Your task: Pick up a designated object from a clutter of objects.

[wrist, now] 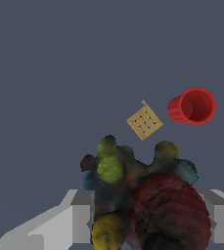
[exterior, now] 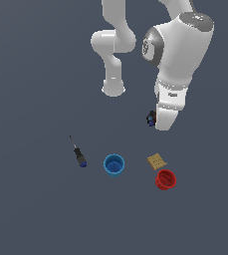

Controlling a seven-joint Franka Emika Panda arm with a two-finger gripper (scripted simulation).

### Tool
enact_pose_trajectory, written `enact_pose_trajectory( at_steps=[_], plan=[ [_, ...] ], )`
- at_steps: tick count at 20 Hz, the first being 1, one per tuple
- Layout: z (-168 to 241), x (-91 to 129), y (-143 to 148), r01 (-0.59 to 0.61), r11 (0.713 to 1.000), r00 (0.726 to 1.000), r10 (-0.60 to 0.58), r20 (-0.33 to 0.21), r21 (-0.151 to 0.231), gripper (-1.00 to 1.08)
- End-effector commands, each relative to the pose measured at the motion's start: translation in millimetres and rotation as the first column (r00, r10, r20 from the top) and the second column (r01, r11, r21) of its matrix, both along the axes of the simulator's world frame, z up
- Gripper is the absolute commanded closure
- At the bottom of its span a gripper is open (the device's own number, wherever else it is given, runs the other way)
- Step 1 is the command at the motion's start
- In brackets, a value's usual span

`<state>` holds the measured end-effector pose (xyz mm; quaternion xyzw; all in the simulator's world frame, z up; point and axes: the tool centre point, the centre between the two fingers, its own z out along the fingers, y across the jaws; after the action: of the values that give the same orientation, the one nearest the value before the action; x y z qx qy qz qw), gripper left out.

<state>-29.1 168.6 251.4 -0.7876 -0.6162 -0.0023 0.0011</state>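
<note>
A: Item one, the designated object?

B: Small dark lumpy thing (wrist: 133, 195) with red, yellow-green and blue knobs. In the wrist view it sits between the two grey fingers (wrist: 77, 219) of the hand (wrist: 147, 215), which are wide apart, one on each side of it. In the exterior view it shows as a tiny dark speck (exterior: 151, 118) at the tip of the white arm (exterior: 177, 64), seemingly off the tabletop (exterior: 31, 209), over the middle area.

A: Item two, nearest neighbours?

B: Tan square cracker (exterior: 157, 161), lying flat, nearer the near edge than the lump. Red cup (exterior: 166, 179) just beside it, closer still to the near edge and upright, mouth (wrist: 197, 105) up, near the cracker (wrist: 144, 121) but apart from it.

A: Item three?

B: Blue cup (exterior: 114, 165), mouth up, toward the exterior view's left of the cracker, well clear of it.

A: Item four?

B: Screwdriver (exterior: 77, 152), black handle, blue end, thin shaft pointing toward the far edge, lying farther to the exterior view's left, apart from the blue cup.

A: Anything touching the lump besides the hand?

B: Nothing visible.
</note>
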Motion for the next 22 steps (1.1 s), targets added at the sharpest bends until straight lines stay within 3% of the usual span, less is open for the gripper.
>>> enact_pose_trajectory(
  at_steps=[1, 11, 22],
  plan=[
    [24, 9, 2, 0.000, 1.000, 1.000, 0.000, 0.000, 0.000, 1.08],
    [98, 41, 9, 0.001, 1.000, 1.000, -0.001, -0.002, -0.003, 1.08],
    [130, 57, 12, 0.002, 1.000, 1.000, -0.002, -0.002, -0.005, 1.08]
  ],
)
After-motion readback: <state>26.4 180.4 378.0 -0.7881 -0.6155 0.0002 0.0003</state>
